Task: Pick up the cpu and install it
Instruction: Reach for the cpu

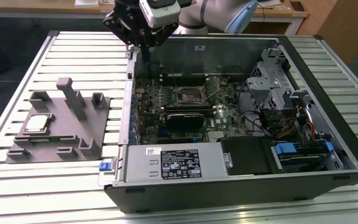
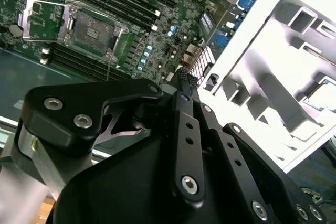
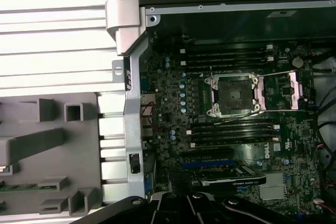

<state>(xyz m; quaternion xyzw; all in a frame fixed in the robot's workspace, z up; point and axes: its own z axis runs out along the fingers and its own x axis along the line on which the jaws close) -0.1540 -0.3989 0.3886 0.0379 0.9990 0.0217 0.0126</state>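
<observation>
— Where is the cpu [image 1: 36, 122] lying?
— It is sitting flat in the grey tray [image 1: 54, 142] on the table [image 1: 73, 51], on the exterior view's left of the open computer case [image 1: 229, 193].
— And the pincer [image 1: 147, 45]?
— It is hanging over the case's far corner, closed together and gripping nothing, well apart from the cpu and beyond the socket [image 1: 190, 95].

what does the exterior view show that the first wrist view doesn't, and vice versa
Exterior view: the whole grey tray with the cpu lying on it, the white-labelled box and the drive bays. First wrist view: the socket's hinged frame folded open. Both: the socket, the motherboard and part of the tray.
</observation>
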